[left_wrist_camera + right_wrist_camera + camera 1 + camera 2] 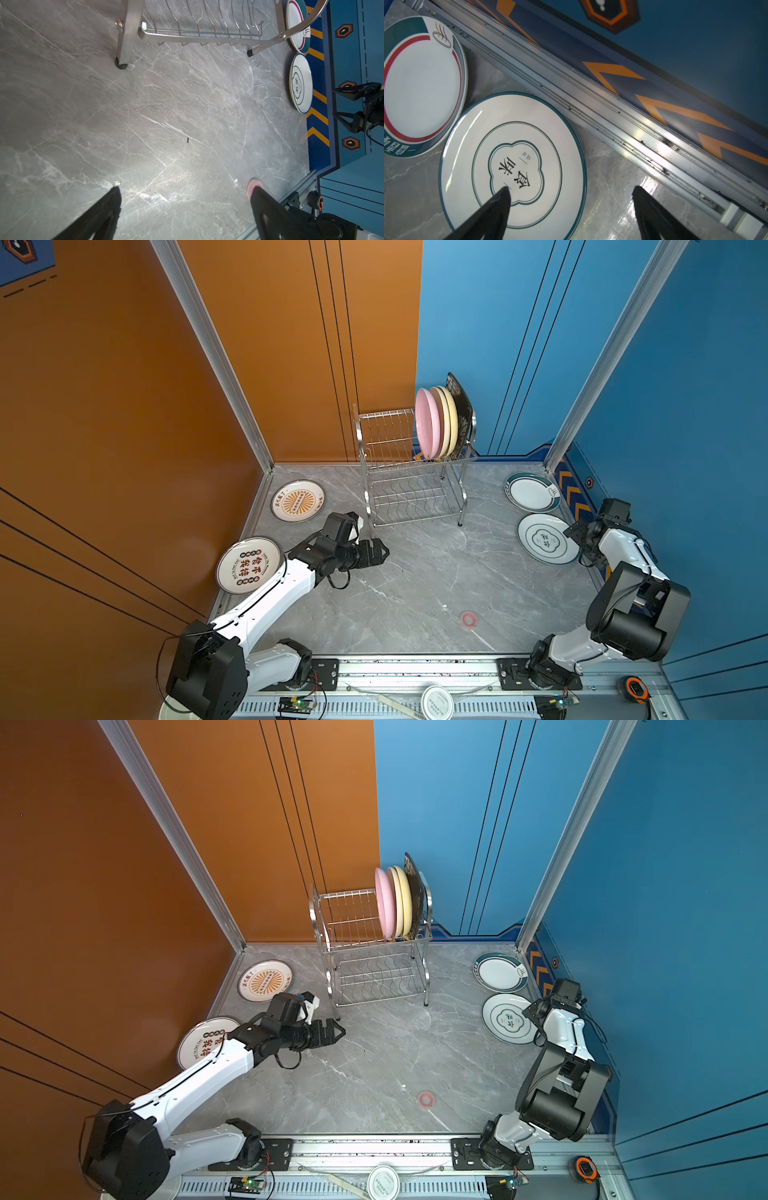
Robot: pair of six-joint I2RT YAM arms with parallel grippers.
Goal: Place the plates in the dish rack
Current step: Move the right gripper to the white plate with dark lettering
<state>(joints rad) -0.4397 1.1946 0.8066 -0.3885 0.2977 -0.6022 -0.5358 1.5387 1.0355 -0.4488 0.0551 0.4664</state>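
The steel dish rack [367, 497] stands at the back, its upper tier holding a pink plate [426, 425], cream-yellow plates [449, 418] and a black floral one [462, 400] upright. Flat on the table lie two printed plates [298, 501] [248, 565] at the left and two teal-rimmed plates [532, 491] [544, 545] at the right. My right gripper [571, 188] is open and straddles the near teal-rimmed plate's [512, 162] rim, one finger over its centre, the other over bare table. My left gripper [380, 552] hangs open and empty over the table before the rack.
A small pink round thing [468, 619] lies on the marble near the front. An aluminium rail [612, 124] and the blue wall run close beside the right plates. A white lid [436, 702] and a tape measure [635, 689] rest on the front rail.
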